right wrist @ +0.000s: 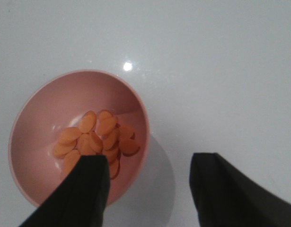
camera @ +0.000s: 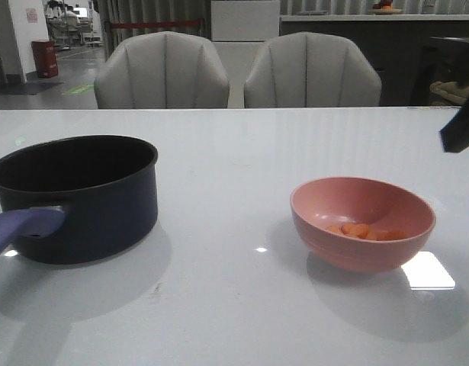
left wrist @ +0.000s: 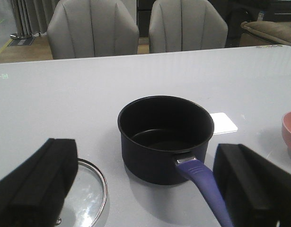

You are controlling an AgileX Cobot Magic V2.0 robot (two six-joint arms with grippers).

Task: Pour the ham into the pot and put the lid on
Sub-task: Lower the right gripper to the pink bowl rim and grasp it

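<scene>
While its fingers are standing spread and holding nothing, the right gripper (right wrist: 147,189) is hanging above the near rim of the pink bowl (camera: 363,223), where the ham (right wrist: 95,139) is lying in a small heap. The left gripper (left wrist: 150,189), likewise parted and empty, is hovering on the near side of the pot (camera: 75,197), straddling its handle (left wrist: 204,194). The lid (left wrist: 91,194) is lying flat just beside the pot. Wide bare white table (camera: 234,145) is separating pot and bowl; two grey chairs (camera: 238,70) are standing behind it.
</scene>
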